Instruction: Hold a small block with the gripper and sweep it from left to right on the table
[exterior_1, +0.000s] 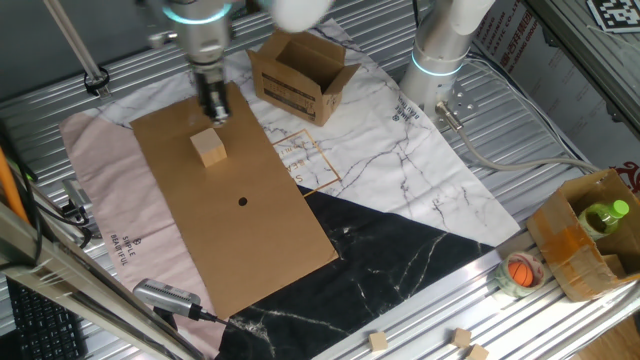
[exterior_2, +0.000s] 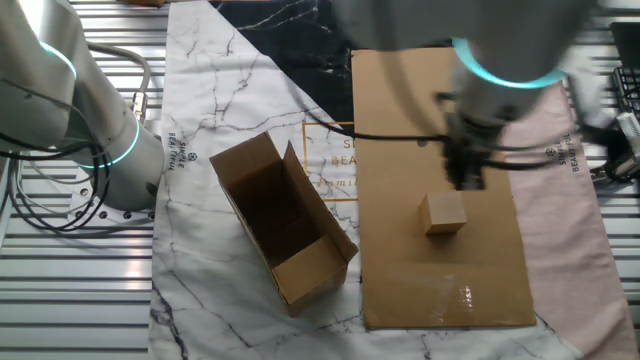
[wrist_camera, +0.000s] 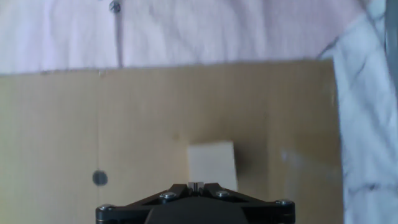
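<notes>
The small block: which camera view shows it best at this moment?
One fixed view shows the small block best: whole, sharp, three faces visible on the cardboard sheet, just below the gripper. The other fixed view shows it whole too, beside blurred arm parts. The hand view cuts off its lower edge.

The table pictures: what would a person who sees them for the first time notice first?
Probably the small block, alone on the flat brown cardboard sheet, with the black gripper hanging just above and behind it, apart from it. Next, the open cardboard box on the marble-print cloth beside the sheet. The glowing teal ring on the arm also draws the eye.
</notes>
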